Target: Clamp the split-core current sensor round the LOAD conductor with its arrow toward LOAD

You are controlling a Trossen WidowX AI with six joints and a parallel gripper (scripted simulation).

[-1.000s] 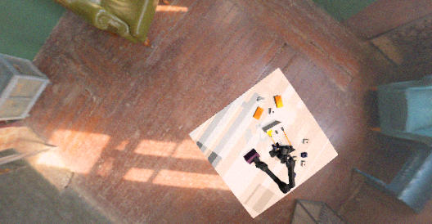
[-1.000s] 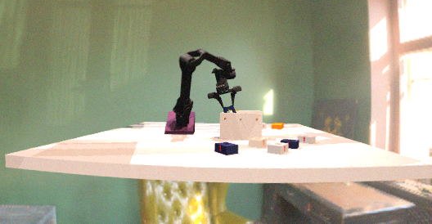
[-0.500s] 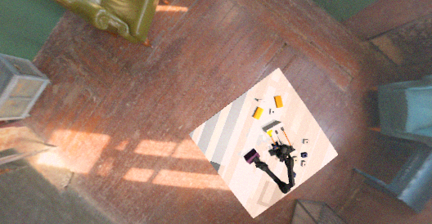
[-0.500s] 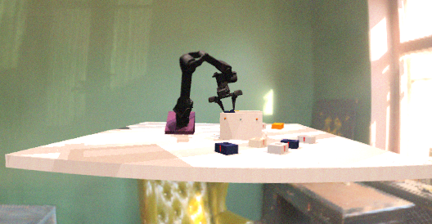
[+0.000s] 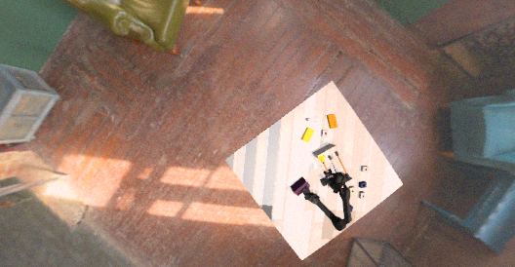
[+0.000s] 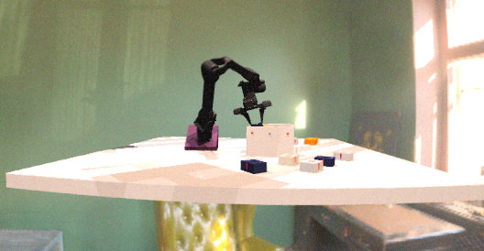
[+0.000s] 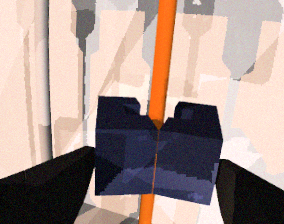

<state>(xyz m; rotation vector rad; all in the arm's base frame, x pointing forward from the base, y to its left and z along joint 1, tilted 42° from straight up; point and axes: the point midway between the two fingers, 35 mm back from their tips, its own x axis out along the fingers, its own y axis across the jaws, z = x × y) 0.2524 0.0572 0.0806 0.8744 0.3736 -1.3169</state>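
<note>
The dark blue split-core sensor is between the fingers of my gripper, which is shut on its two sides. In the wrist view its halves nearly meet at a narrow seam, with an open V notch at the upper edge. An orange conductor runs up from the notch and shows again below the sensor, with a thin orange line in the seam. I cannot tell whether it lies inside the sensor or beneath it. No arrow, latch or LOAD marking is legible. In the exterior view the sensor is at the top edge of the white panel.
A grey conductor runs left of the sensor. Dark blue blocks and white blocks lie on the table. An orange block and a yellow block lie beyond the panel.
</note>
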